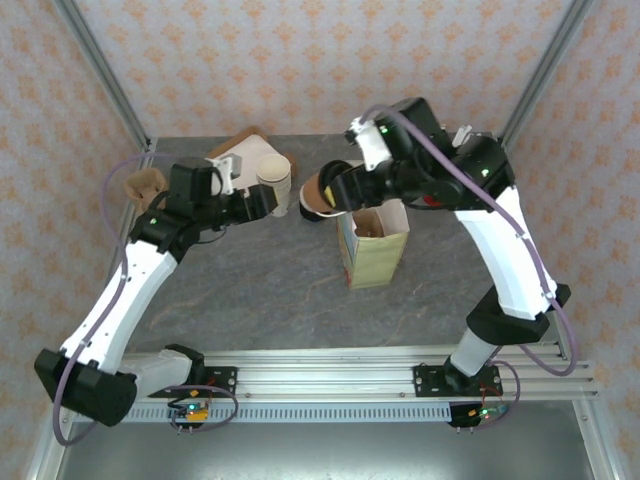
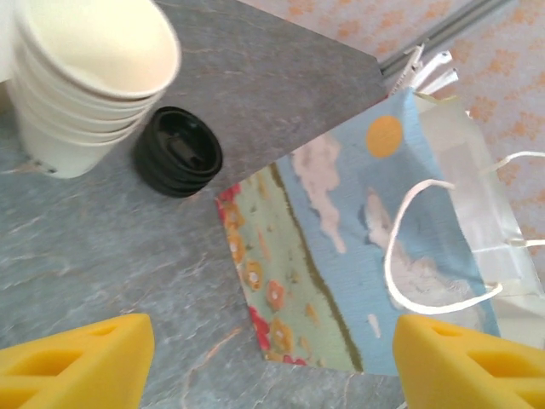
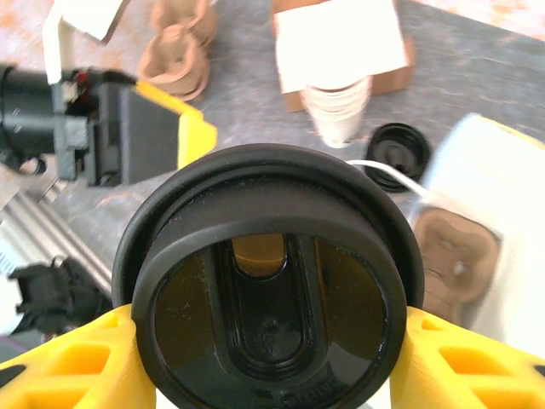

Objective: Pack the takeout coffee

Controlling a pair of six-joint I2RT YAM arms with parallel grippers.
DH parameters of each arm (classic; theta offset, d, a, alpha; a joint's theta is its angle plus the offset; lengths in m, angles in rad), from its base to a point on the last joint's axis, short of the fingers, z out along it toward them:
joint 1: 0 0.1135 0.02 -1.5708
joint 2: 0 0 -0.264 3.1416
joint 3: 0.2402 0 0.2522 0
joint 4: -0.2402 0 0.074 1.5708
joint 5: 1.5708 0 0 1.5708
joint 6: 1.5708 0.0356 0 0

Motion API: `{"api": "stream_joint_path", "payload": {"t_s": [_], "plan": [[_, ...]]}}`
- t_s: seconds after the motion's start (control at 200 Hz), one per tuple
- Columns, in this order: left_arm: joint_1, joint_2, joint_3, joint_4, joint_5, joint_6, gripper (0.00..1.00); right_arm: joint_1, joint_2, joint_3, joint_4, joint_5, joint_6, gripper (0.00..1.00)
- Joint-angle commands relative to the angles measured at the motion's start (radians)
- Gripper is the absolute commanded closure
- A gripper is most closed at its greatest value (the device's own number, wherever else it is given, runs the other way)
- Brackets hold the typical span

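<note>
The takeout coffee [image 1: 318,195], a small tan cup with a black lid [image 3: 268,281], hangs above the table just left of the open paper bag [image 1: 375,245]. My right gripper [image 1: 337,190] is shut on it, one yellow finger [image 3: 68,362] on each side of the lid. The bag stands upright, with a sky-and-flowers print [image 2: 366,247] and a brown pulp carrier [image 3: 456,256] inside. My left gripper [image 1: 262,200] is open with nothing between its fingers [image 2: 77,358], hovering over the table left of the bag near the stack of cups.
A stack of lidless cream cups [image 2: 85,77] stands at the back with loose black lids [image 2: 177,152] beside it. Behind them is a cardboard box [image 1: 245,150]. Brown pulp carriers [image 1: 145,185] sit at the far left. Metal frame posts bound the back corners.
</note>
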Motion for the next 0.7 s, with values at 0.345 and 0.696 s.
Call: {"api": "stream_joint_path", "payload": {"t_s": [0.345, 0.696], "plan": [[-0.189, 0.307, 0.218, 0.084, 0.020, 0.012, 0.43, -0.184, -0.021, -0.023, -0.152, 0.194, 0.122, 0.43], [-0.248, 0.229, 0.112, 0.145, 0.009, -0.070, 0.81, -0.184, 0.002, -0.144, -0.181, 0.182, 0.141, 0.44]]}}
